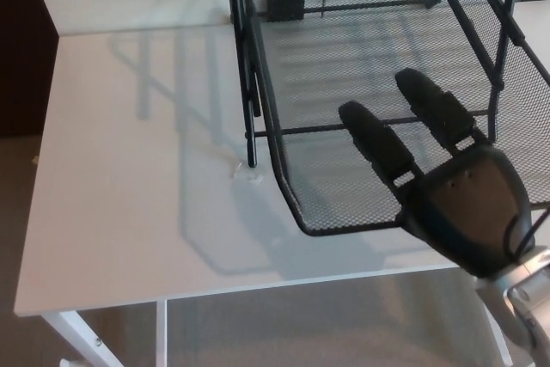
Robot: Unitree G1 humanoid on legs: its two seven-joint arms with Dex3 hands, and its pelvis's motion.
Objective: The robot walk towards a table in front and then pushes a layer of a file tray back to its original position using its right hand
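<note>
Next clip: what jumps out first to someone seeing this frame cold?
The big black right hand fills the lower right, its two thick fingers stretched out flat over the front of a pulled-out black mesh tray layer. That layer juts out past the file tray's upright frame toward the camera. To the left lies the bare white table, crossed by the rack's striped shadows.
</note>
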